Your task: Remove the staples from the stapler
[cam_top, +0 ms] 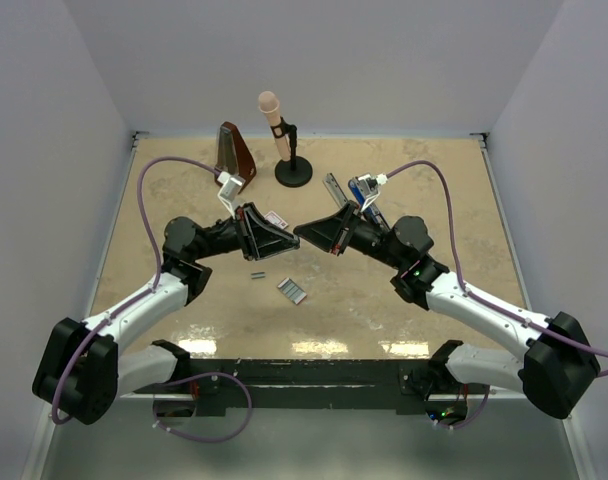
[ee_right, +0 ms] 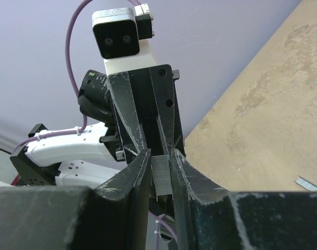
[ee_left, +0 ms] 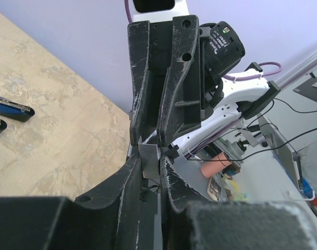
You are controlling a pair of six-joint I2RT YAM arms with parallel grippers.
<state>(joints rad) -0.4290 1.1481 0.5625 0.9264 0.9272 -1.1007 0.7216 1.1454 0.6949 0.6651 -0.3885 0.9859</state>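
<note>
Staples [ee_right: 161, 177] pinched between left claw [ee_left: 148, 174] and right claw [ee_right: 159, 159].

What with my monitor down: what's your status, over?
Left end effector, right end effector both shut on one staple strip, mid-air. Stapler on table; loose staples below. Nothing obstructing.

A beige marbled table [cam_top: 464, 200] carries several items. Near its far edge stands a brown pyramid metronome [cam_top: 236, 150]. Just right of it, a pink microphone [cam_top: 273, 112] tilts on a black round-based stand [cam_top: 293, 174]. A small white box [cam_top: 275, 217] lies closer to the table's middle.
</note>
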